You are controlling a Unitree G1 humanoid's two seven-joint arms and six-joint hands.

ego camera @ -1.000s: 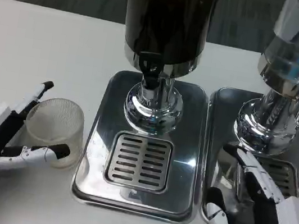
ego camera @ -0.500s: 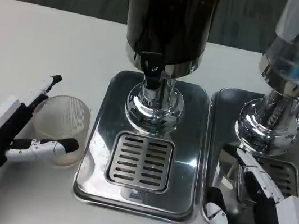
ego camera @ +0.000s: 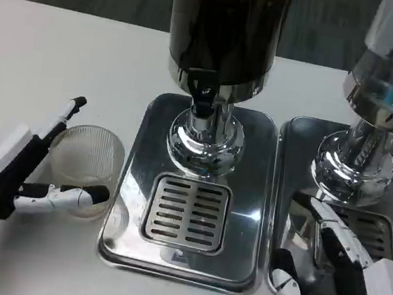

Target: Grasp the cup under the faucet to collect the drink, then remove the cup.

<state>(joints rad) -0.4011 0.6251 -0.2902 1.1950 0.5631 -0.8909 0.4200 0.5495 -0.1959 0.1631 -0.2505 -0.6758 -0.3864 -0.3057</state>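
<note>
Cup (ego camera: 85,169) standing on table (ego camera: 30,61), just left of tray (ego camera: 124,203), not yet under faucet (ego camera: 203,104). Am bracketing cup with left hand (ego camera: 17,171): one finger reaching along far side, thumb hooking near side, both seeming to touch wall; firm grip — cannot tell. Am bracketing it low so rim stays free for pour. Right hand (ego camera: 343,283) waiting over second tray (ego camera: 286,169), fingers spread, holding nothing. Grate (ego camera: 186,213) lying below faucet, judging that as cup's target.

Polished metal and clear ribbed plastic on a matt white table (ego camera: 63,44).
A mirror-bright chrome tray (ego camera: 135,183) and slotted grille (ego camera: 186,213) are seen beside a translucent ridged cup (ego camera: 85,167).
</note>
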